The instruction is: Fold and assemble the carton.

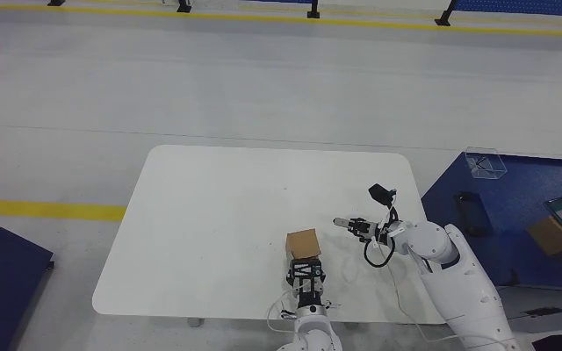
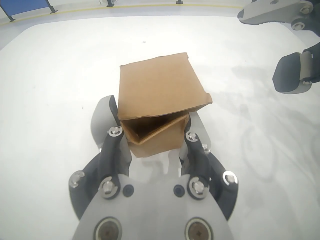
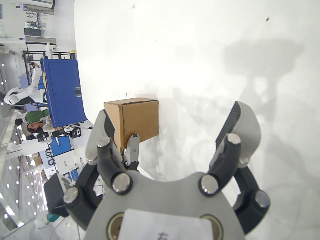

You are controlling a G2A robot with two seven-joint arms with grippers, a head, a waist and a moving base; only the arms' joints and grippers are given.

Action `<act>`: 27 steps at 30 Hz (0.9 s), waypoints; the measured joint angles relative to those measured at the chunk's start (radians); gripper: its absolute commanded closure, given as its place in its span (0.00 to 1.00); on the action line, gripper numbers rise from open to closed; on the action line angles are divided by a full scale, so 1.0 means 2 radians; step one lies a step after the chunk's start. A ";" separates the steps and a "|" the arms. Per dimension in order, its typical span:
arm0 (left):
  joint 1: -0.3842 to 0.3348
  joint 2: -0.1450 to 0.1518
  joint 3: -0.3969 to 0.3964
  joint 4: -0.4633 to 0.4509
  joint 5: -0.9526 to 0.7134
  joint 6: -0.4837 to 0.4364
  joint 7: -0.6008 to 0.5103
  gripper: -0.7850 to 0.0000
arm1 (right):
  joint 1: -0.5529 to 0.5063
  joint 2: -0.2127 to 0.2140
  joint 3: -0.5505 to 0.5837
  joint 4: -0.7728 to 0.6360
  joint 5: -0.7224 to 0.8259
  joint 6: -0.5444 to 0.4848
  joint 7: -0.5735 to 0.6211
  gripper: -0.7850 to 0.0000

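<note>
A white bench [image 1: 211,219] with rounded corners stands on a pale workshop floor. At its near edge the left claw [image 2: 152,126] is closed on the brown cardboard carton [image 2: 160,83], one finger pressed to each side wall of the end that faces the robot. The carton rests on the bench, already squared up into a box. That gripped end is not closed, though: one inner flap [image 2: 160,128] slants across the opening and the top panel juts out over it. Just beside the carton, slightly farther in, the right claw [image 1: 344,224] hangs above the bench, jaws wide apart and holding nothing, pointing toward the carton's side. The step in hand looks like closing the end flaps while the left claw steadies the body. The next move probably calls for the left claw to turn the carton while the right claw stays where it is.
</note>
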 measured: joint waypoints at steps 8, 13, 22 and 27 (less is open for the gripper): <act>0.009 0.004 -0.015 -0.032 0.006 -0.017 0.013 0.82 | 0.000 0.000 0.000 0.000 0.000 0.000 0.000 0.00; 0.030 0.016 -0.063 -0.108 -0.042 -0.118 -0.017 0.81 | 0.000 0.000 0.000 0.000 0.000 0.000 0.000 0.00; 0.087 0.054 -0.198 -0.232 -0.136 -0.321 -0.136 0.76 | 0.000 0.000 0.000 0.000 0.000 0.000 0.000 0.00; 0.091 0.059 -0.226 -0.221 -0.155 -0.344 -0.171 0.54 | 0.000 0.000 0.000 0.000 0.000 0.000 0.000 0.00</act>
